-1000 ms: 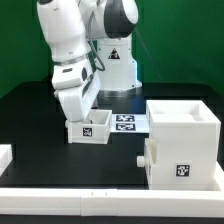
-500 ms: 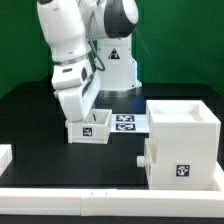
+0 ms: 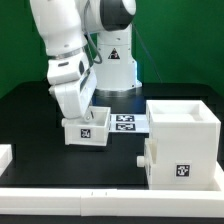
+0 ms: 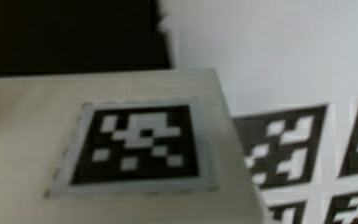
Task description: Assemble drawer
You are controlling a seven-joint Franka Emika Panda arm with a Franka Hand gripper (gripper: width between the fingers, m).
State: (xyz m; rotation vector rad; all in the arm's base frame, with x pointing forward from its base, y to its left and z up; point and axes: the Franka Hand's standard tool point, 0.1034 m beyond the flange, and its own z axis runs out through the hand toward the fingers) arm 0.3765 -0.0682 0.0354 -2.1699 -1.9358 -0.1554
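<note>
Shifted slightly toward 9 o'clock with the end effector (grip hidden, cannot tell), the loose tray awaits insertion; the casing at 3 o'clock seemingly holds the other tray.

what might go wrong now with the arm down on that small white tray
1. How the gripper holds the small white plastic tray is hidden; it may slip or tilt if lifted further.
2. The tray is held just off the table, close by the marker board; moving it could catch that edge.
3. The large white cube-shaped casing stands nearby; a low swing might knock it.
</note>
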